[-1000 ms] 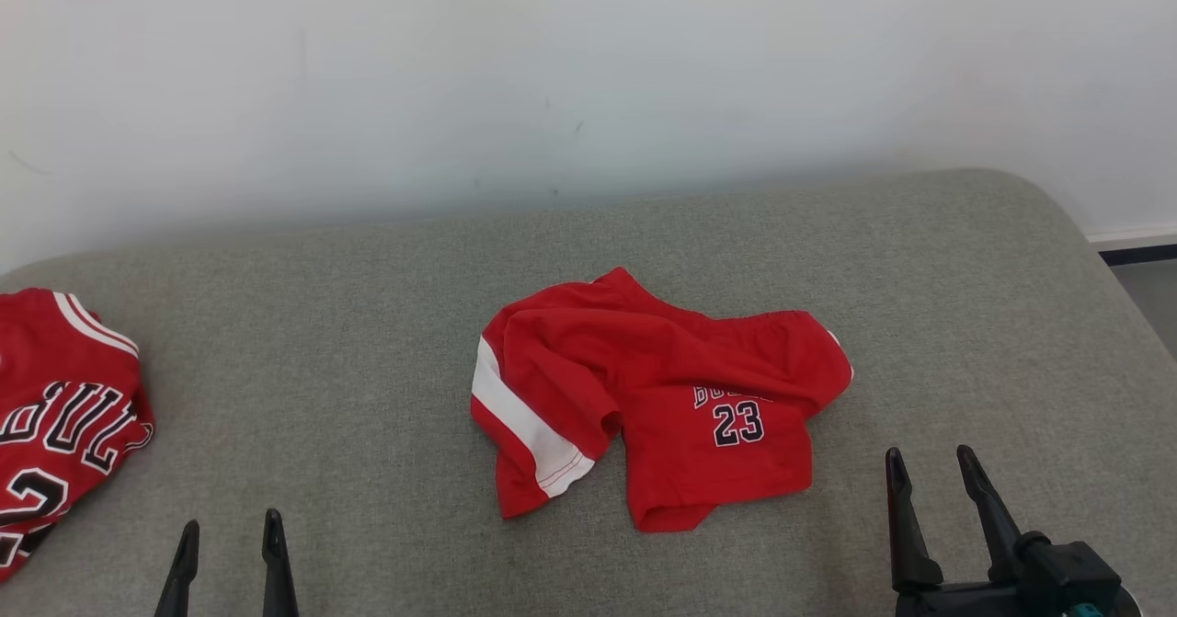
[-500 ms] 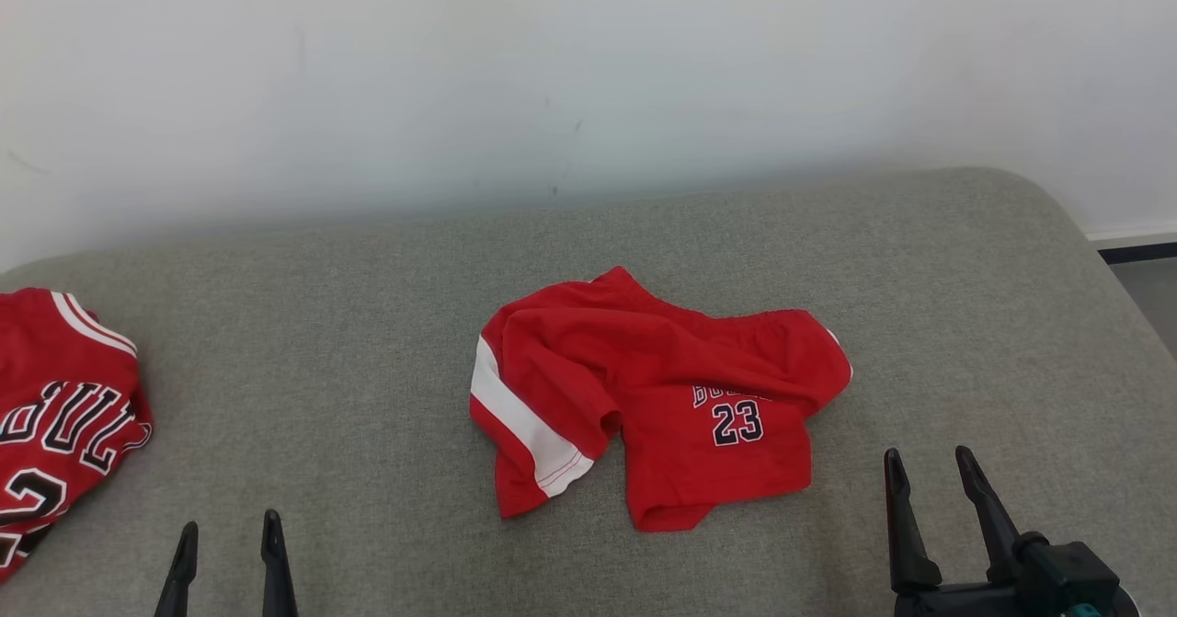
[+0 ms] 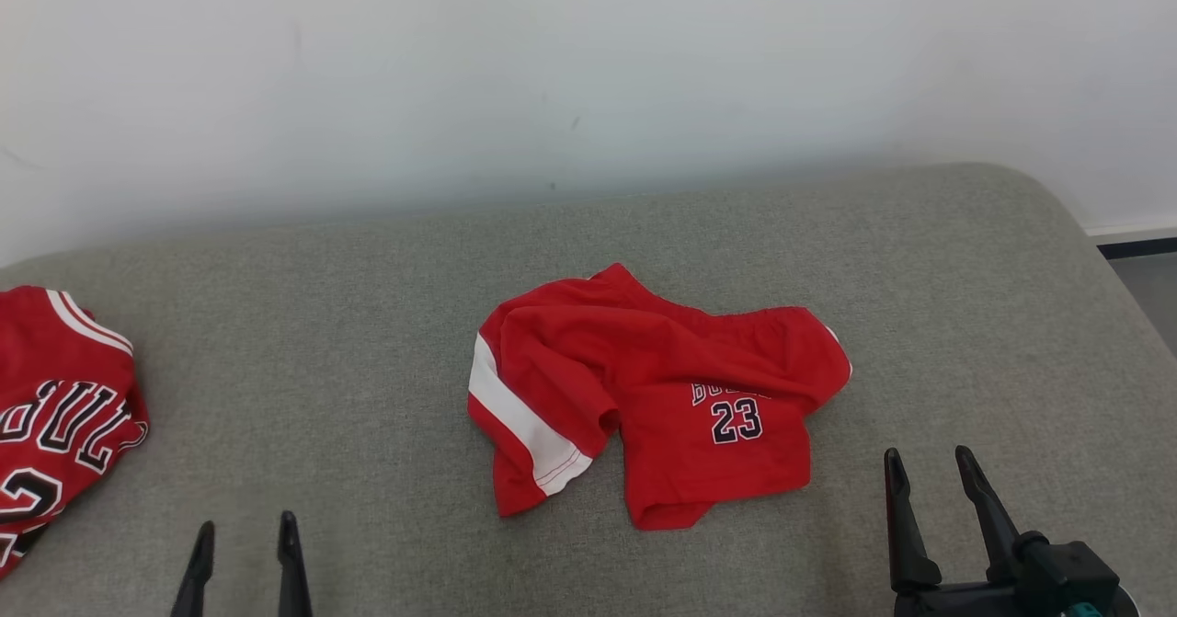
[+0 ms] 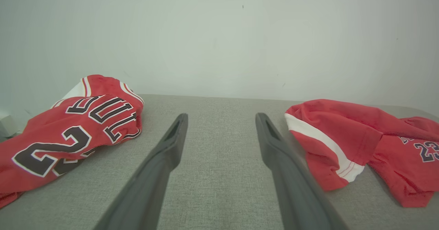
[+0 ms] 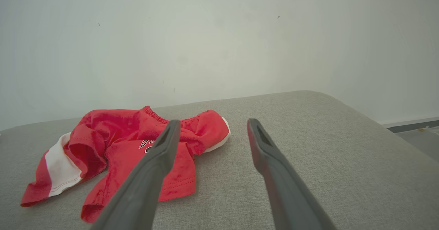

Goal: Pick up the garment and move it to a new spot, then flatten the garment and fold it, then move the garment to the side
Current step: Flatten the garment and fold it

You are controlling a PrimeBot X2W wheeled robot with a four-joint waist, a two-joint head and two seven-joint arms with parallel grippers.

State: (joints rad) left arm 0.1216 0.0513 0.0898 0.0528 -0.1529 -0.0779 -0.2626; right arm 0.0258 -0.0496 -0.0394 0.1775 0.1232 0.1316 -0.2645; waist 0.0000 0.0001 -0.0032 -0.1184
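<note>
– At far left on the cushion (image 3: 368, 323): a jersey (image 3: 64, 405), bunched, partly cut off by the frame. Easy to take for the target?

– Possibly. Same red, same black numbers. A mistake most likely for the left gripper (image 3: 246, 523), being nearer to it. Jaws spread wide, nothing between them, pointing at bare cushion between jersey and shorts (image 3: 644, 396).

– And further right, in the middle?

– Lying there, the shorts: crumpled, white stripe (image 3: 515, 424) showing at the left side, well apart from both grippers. Judged to be the garment to pick up; not yet touched.

– Risk there?

– Pinching only the top layer, and so a twisted bundle after the lift, hard to flatten. Or catching the cushion cover together with the cloth, if reaching too deep. Better to aim at the waistband along the far edge, though partly hidden under folds.

– Then the right gripper (image 3: 927, 453)?

– Also spread, also empty, near the right front of the shorts. Danger of dragging instead of lifting, if closing on the hem only.

– And at far right?

– Rounded corner of the cushion, floor (image 3: 1145, 286) beyond. With too long a move to that side, possible to lose the shorts over the edge.
</note>
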